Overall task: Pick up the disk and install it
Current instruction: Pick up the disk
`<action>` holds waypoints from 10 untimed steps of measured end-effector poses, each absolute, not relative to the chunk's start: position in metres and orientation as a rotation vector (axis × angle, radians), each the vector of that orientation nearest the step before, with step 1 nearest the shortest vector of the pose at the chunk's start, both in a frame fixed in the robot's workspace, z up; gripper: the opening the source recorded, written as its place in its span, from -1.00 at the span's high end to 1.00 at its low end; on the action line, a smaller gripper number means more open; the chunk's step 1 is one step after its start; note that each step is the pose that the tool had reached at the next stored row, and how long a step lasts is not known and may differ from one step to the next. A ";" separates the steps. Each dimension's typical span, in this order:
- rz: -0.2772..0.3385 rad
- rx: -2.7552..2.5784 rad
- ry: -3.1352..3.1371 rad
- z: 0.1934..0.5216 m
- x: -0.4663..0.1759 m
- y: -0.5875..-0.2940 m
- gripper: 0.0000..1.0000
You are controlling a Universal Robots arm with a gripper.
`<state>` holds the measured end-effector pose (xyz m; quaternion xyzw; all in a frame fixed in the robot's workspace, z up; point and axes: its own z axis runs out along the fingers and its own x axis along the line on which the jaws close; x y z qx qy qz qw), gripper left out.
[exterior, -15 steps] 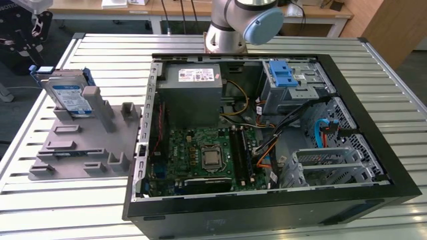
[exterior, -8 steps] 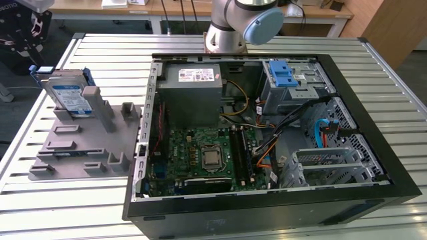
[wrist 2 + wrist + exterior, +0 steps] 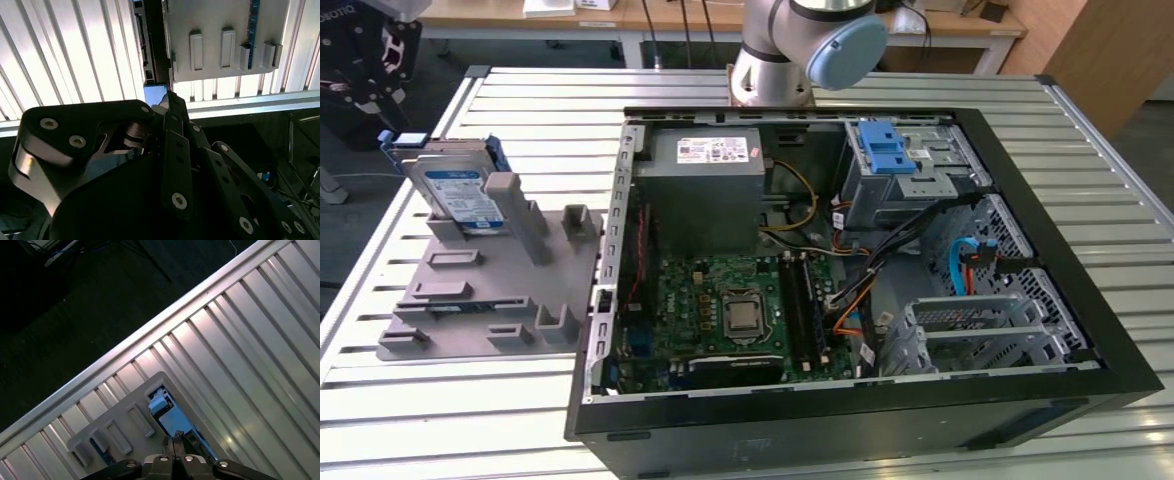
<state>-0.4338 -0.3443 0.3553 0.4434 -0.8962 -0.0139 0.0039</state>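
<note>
1. Disk (image 3: 460,195) stands on edge at the far end of the grey rack (image 3: 480,300), at the exterior view's left of the open PC case (image 3: 854,415).
2. Gripper (image 3: 367,60) hangs just above the disk. Can't tell if they touch.
3. In first wrist view I see the fingertips (image 3: 166,441) pinched together w/ nothing between.
4. Rack & case sit on the slatted table (image 3: 454,420).

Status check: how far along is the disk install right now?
Done: nothing yet; the disk stands on edge in the grey fixture, outside the computer case. In hand: in the first wrist view the gripper hovers just over the disk. Left: the pick-up and the install both; the disk is not in the case.
</note>
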 end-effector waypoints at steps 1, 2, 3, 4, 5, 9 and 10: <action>-0.044 1.405 -2.800 0.355 -0.434 -0.344 0.79; -0.043 1.419 -2.793 0.355 -0.434 -0.344 0.79; -0.043 1.435 -2.785 0.355 -0.434 -0.344 0.79; -0.043 1.451 -2.776 0.355 -0.434 -0.344 0.79; -0.043 1.467 -2.768 0.355 -0.434 -0.344 0.79; -0.043 1.538 -2.729 0.355 -0.434 -0.344 0.79; -0.043 1.559 -2.716 0.355 -0.434 -0.344 0.79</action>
